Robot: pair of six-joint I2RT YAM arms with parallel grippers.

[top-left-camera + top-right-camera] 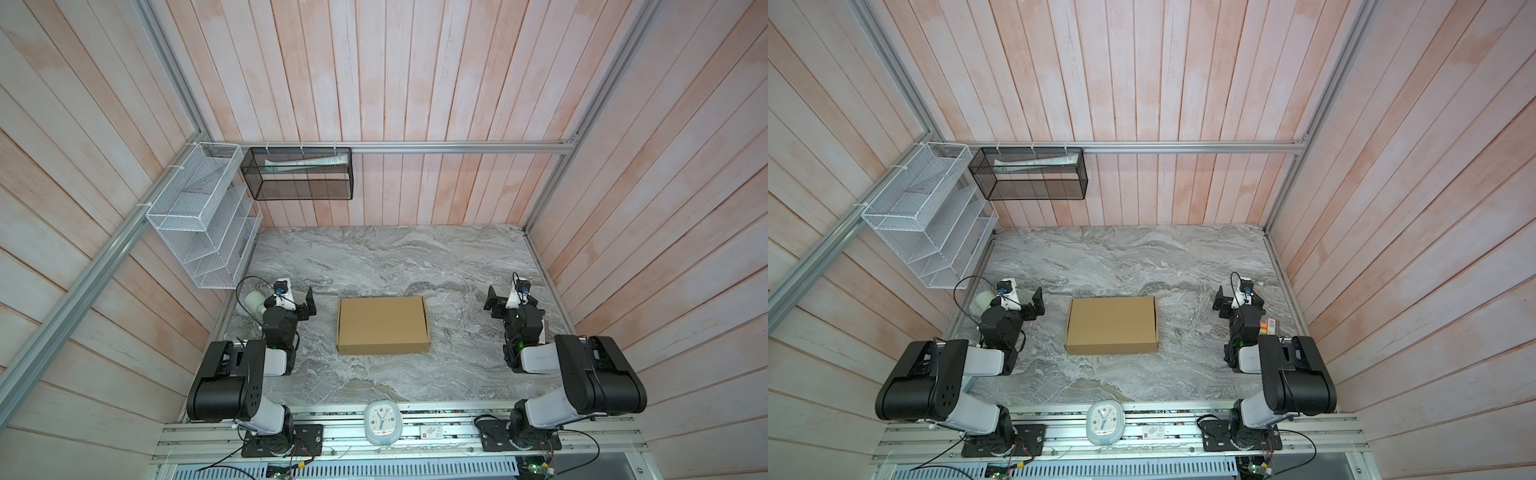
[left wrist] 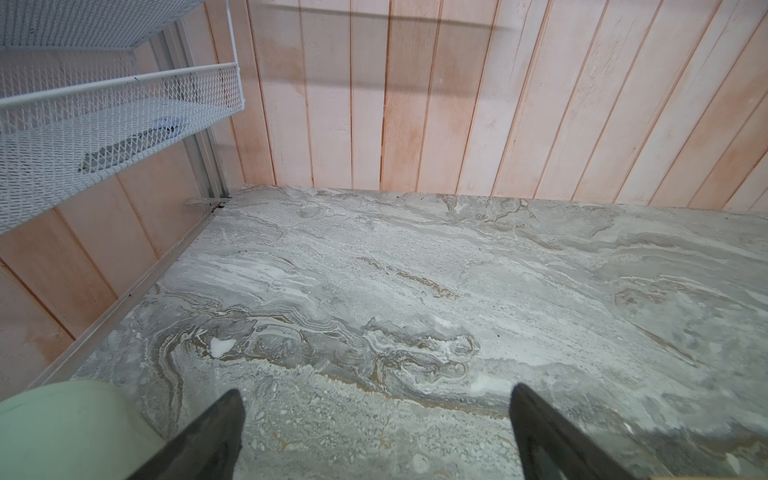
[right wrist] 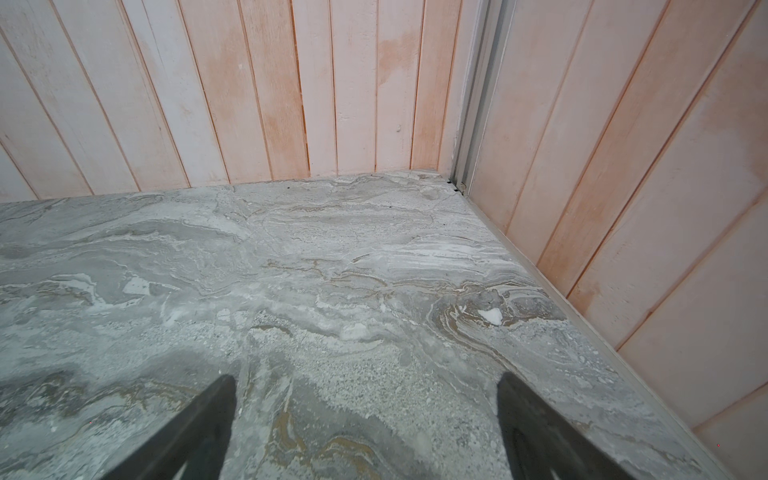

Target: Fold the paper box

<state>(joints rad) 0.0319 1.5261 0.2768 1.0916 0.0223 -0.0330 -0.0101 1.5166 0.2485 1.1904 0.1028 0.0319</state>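
Paper box: shut, shallow, plain brown, flat on the counter about midway across, long side toward the near edge. Probably centred to sit within reach from both sides. No print or label on lid or near side. Judging by the closed lid, folding looks finished or nearly so.

Far left, up high: white wire rack, then black mesh basket holding a pale rolled sheet, its lettering too small to read. Hung up, presumably, to keep the counter free.

At the counter's left edge: pale green cylinder, close to one finger, contact not clear.

Left pincer: released, spread wide, nothing between the fingers, aimed at bare counter, well apart from the box. Looks parked.

Near edge, middle: small white clock on the metal rail, face up toward the camera, likely for timing. Numerals not legible. Just right of it, white sticker, writing too small.

Right pincer: likewise released and empty, well apart from the box, pointing toward the far right corner.

At the counter's right edge: small orange item with a striped label, unreadable.
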